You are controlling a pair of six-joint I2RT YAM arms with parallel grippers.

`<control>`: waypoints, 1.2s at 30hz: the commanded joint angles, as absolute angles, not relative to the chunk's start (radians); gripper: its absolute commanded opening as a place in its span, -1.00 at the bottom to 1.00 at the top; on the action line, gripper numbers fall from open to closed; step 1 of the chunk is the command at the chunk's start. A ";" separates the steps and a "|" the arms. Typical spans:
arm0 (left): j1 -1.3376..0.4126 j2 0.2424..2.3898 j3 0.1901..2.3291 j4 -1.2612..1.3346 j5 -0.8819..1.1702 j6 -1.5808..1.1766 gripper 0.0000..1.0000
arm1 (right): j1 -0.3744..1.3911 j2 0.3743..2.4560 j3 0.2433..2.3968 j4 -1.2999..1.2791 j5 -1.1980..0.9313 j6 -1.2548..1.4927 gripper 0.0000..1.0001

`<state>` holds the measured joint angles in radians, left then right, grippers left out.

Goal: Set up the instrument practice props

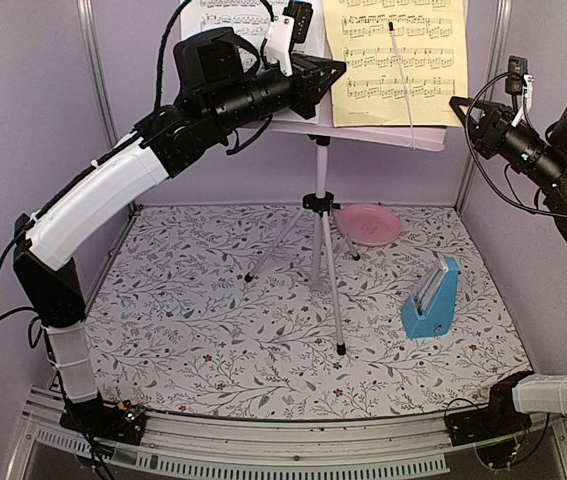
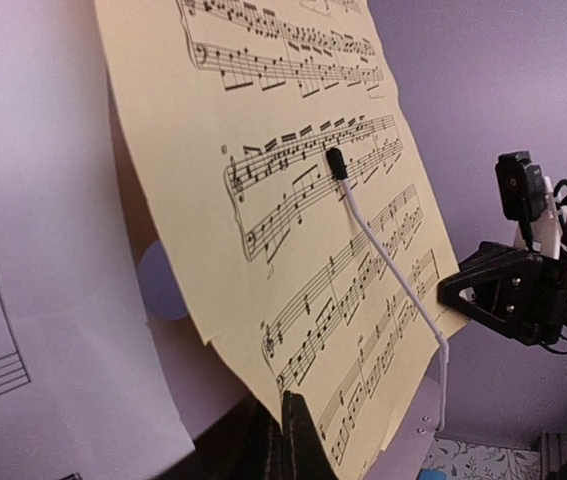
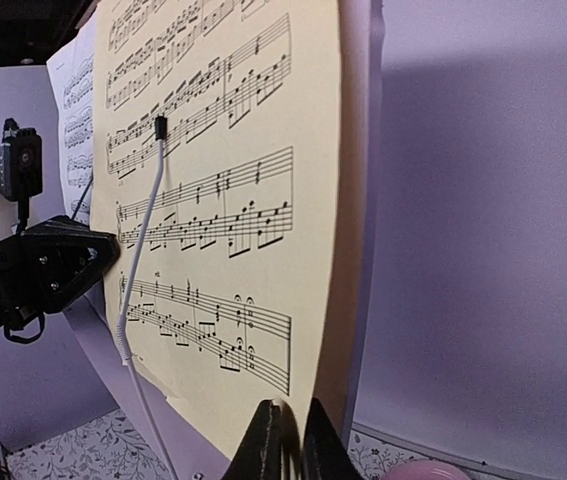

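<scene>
Right claw (image 3: 288, 440) pinching right edge of the one yellow sheet (image 3: 233, 150). left claw (image 2: 288, 440) pressed together at same sheet, grip unclear. One white sheet (image 1: 228, 15) at its 9 o'clock, both on one music stand (image 1: 323, 240). One metronome (image 1: 431, 300) at the stand's 4 o'clock.

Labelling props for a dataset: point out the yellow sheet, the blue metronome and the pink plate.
yellow sheet (image 1: 393, 60): top view, middle of the page.
blue metronome (image 1: 425, 318): top view, its blue side.
pink plate (image 1: 369, 224): top view, its bare centre.
</scene>
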<state>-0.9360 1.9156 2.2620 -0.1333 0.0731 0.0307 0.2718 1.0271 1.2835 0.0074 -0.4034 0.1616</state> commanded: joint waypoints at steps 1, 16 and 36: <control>-0.940 1.914 2.281 -0.131 0.061 0.043 -1.00 | 0.267 1.019 1.291 0.026 -0.412 0.173 -0.93; -0.940 1.937 2.323 -0.135 0.057 0.060 -1.00 | 0.267 1.051 1.200 0.067 -0.451 0.217 -1.00; -0.940 1.860 2.203 -0.106 0.001 0.072 -1.00 | 0.267 1.078 1.190 0.072 -0.452 0.215 -1.00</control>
<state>-0.9360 1.9083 2.2299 -0.1230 0.0391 0.0601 0.2718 1.0698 1.1904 0.0639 -0.4553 0.2108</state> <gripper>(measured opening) 0.009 0.009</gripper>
